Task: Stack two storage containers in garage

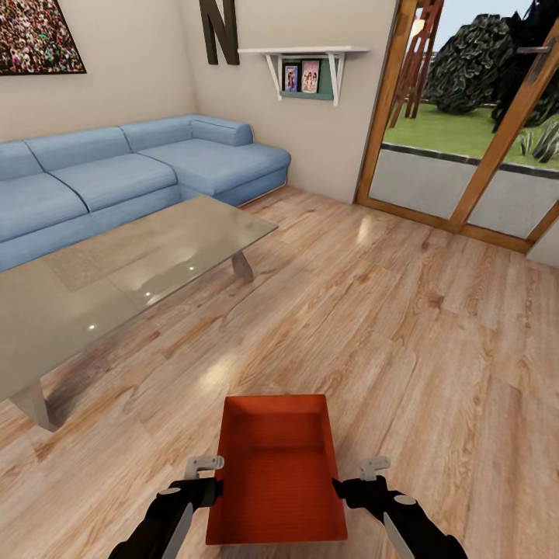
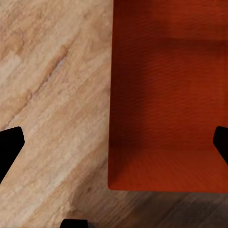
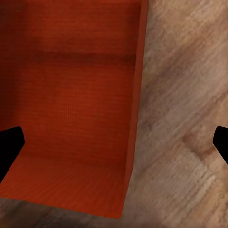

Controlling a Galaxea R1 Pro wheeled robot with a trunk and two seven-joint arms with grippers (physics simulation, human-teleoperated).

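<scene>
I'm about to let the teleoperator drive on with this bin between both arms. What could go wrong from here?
1. The storage container isn't pinched at its two side walls, as the left gripper and right gripper are wide open around them; uneven arm motion could let it slip or tilt.
2. The low table stands close on the robot's left; a turn could clip its corner.

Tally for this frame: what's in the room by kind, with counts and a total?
Red-orange storage container: 1
Blue sofa: 1
Low glass-topped table: 1
Wall shelf: 1
Crowd photo: 1
Letter N: 1
Total: 6
</scene>
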